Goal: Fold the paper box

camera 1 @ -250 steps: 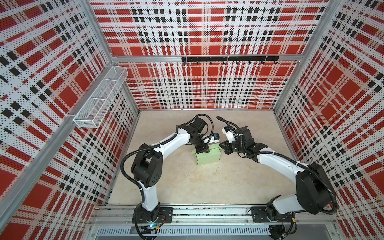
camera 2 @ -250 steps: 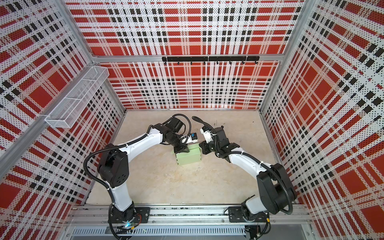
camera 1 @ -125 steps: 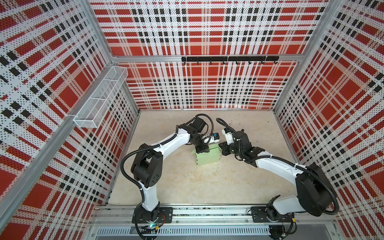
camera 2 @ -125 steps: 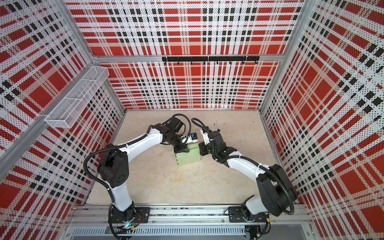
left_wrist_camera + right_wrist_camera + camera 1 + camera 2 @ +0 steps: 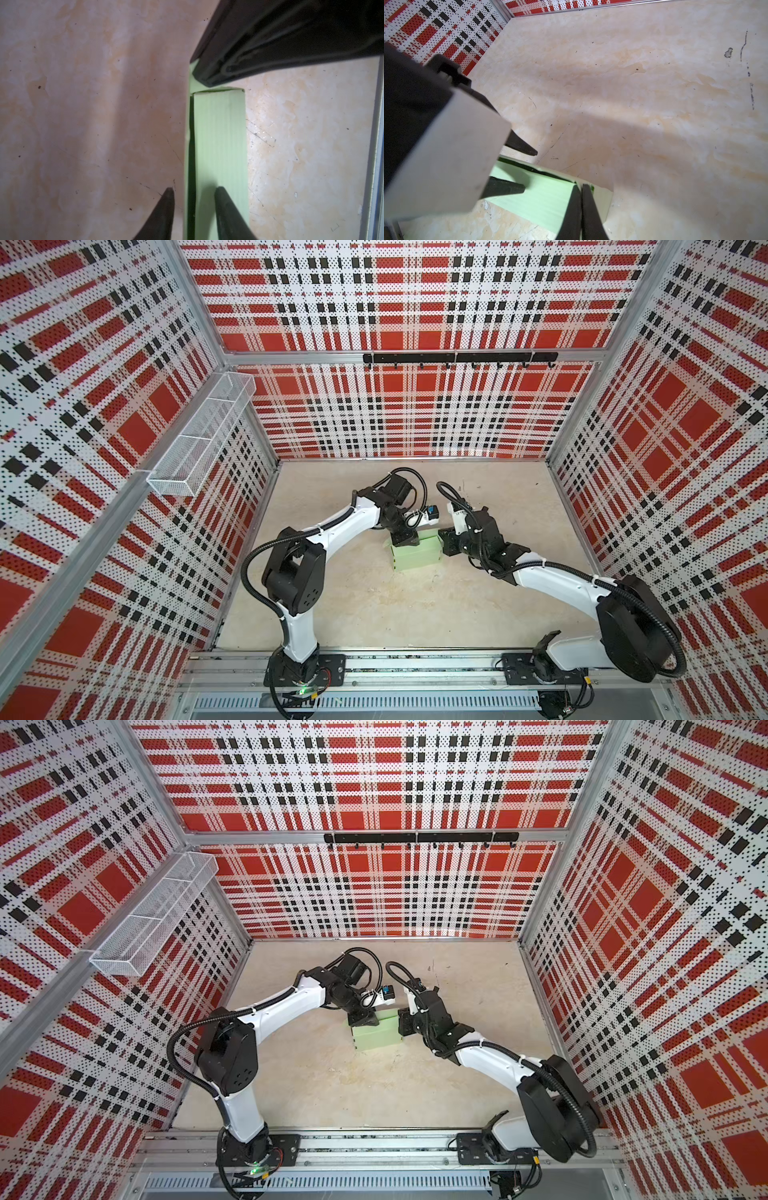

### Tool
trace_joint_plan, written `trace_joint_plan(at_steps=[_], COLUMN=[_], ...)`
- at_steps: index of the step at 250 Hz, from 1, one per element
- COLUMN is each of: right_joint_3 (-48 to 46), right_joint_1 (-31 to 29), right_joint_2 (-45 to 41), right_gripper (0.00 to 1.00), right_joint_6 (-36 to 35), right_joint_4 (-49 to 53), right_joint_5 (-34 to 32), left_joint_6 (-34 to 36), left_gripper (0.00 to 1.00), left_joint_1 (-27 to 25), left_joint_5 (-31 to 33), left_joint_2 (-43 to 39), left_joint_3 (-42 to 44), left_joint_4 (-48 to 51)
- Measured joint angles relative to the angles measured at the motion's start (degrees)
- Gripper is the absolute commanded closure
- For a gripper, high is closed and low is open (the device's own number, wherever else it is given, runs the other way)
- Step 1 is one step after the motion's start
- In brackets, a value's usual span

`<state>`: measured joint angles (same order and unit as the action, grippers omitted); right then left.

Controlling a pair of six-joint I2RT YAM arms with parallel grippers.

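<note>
Vs 1 s ago: moved R gripper [image 5: 581, 186] in, closed, onto paper box [image 5: 415, 558] end. Straddling thin mint cardboard wall w/ L gripper [image 5: 194, 188], parted.

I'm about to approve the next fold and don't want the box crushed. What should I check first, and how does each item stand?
1. Box resting on table: ok.
2. Right gripper jaws shut, tips at box end: ok.
3. Left gripper jaws apart, straddling box edge: ok.
4. Seam along that edge closed: not ok, dark gap shows.
5. Left jaws touching box: cannot tell.
</note>
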<state>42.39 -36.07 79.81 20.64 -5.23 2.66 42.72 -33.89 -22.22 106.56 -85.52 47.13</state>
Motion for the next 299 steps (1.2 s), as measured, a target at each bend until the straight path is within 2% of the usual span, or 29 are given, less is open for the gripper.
trace_joint_plan(at_steps=[92,242,299], right_joint_3=[-1.2,-1.5,-2.8], right_joint_1=[-1.6,-1.8,-1.9], right_joint_2=[0.0,0.0,0.0], right_gripper=[0.97,0.98,1.0], right_joint_6=[2.6,9.1,9.3], right_joint_4=[-2.4,-3.2,-5.4], right_joint_5=[-3.4,-3.8,-4.5], left_joint_6=[-0.1,-0.3,-1.0], left_gripper=[0.58,0.58,0.53], left_joint_1=[0.0,-0.2,-0.2], left_joint_5=[0.3,0.9,0.5], left_joint_2=[0.0,0.0,0.0], left_joint_3=[0.0,0.0,0.0], left_joint_4=[-0.2,-0.2,-0.3])
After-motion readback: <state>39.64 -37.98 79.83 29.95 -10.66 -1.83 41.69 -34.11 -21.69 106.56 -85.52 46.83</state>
